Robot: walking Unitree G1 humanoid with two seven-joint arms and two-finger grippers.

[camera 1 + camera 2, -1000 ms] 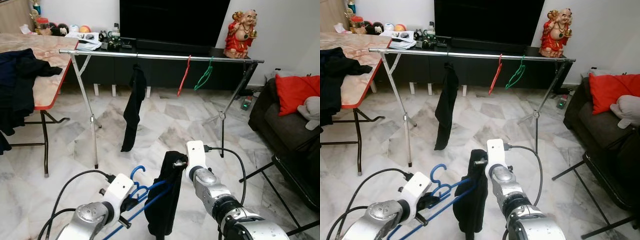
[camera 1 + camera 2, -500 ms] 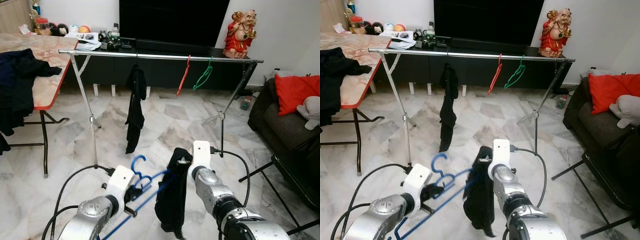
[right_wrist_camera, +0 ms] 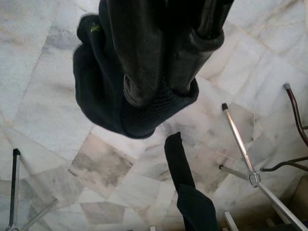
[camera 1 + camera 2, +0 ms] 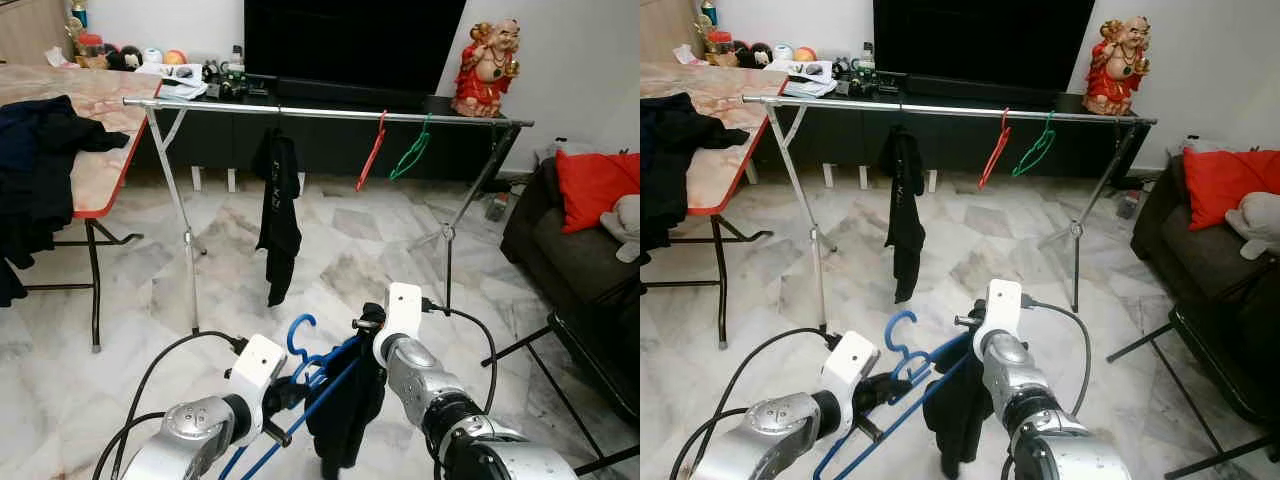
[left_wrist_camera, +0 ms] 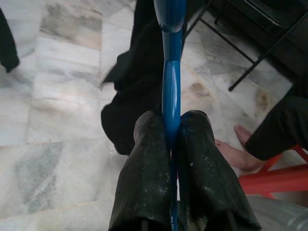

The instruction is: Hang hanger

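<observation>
Left eye view: rail (image 4: 320,112) ahead (garment-hung)

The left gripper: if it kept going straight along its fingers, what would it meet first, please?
Probably the black garment hanging just beyond the left gripper, which is clamped on the blue hanger. The marble floor lies beyond, though depth is hard to judge.

No readable text, labels, brands or numbers in any view. The black garment hanging on the silver clothes rail (image 4: 279,215) has a faint pale vertical marking down its front, too small to make out. The clutter at the far edge of the dark TV console (image 4: 215,80) is too blurred for any label.
</observation>
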